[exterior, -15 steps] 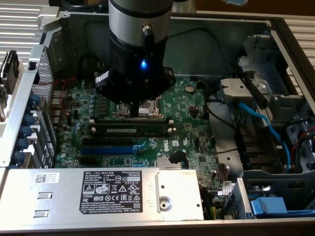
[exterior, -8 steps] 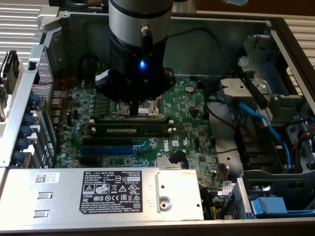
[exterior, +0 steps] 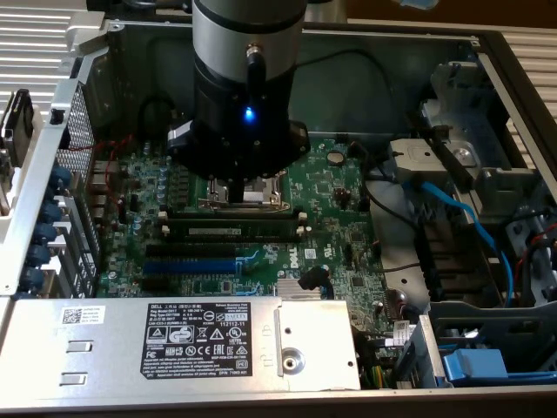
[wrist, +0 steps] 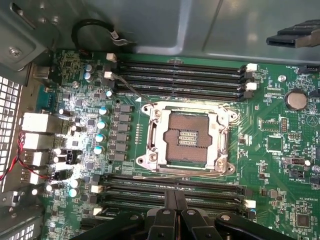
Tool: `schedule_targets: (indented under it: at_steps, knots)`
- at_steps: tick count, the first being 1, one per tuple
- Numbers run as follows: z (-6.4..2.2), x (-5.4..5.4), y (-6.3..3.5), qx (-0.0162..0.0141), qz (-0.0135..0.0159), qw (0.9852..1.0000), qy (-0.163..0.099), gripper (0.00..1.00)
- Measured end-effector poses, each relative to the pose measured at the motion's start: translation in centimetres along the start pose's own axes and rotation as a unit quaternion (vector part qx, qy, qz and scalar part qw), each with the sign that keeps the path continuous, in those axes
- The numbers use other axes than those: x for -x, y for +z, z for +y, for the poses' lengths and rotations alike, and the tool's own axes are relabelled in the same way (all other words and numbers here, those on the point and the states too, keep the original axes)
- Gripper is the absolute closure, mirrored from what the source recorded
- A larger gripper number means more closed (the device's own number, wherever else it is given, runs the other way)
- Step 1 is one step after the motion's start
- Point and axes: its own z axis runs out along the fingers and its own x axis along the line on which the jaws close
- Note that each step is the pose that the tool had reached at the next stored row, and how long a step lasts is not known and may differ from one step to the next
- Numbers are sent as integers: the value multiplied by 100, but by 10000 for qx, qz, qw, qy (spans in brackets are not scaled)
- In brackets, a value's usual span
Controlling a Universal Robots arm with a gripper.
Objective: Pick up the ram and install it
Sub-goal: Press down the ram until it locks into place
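The ram (exterior: 231, 231), a long dark stick with a white label strip, lies along a memory slot just in front of the CPU socket (exterior: 248, 190), between white end clips. I cannot tell whether it is fully seated. The arm's wrist (exterior: 248, 96) hangs over the socket, with the gripper visible below it in the exterior view. In the wrist view my gripper (wrist: 175, 196) shows its two black fingers pressed together, shut, with nothing seen between them. Its tips hover over the near bank of memory slots (wrist: 150, 186), beside the open socket (wrist: 185, 140). There I cannot pick out the ram.
The motherboard (exterior: 339, 200) lies in an open case. A second bank of empty slots (wrist: 180, 75) runs beyond the socket. A blue expansion slot (exterior: 191, 264) and the silver power supply (exterior: 183, 344) lie in front. Blue cables (exterior: 470, 218) and drive bays fill the exterior view's right.
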Motion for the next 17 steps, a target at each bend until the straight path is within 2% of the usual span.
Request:
schedule_targets:
  at_steps: [13, 17]
  knots:
    - [0, 2, 0, 2, 1, 10000, 55, 90]
    - [1, 2, -5, -1, 9, 10000, 70, 90]
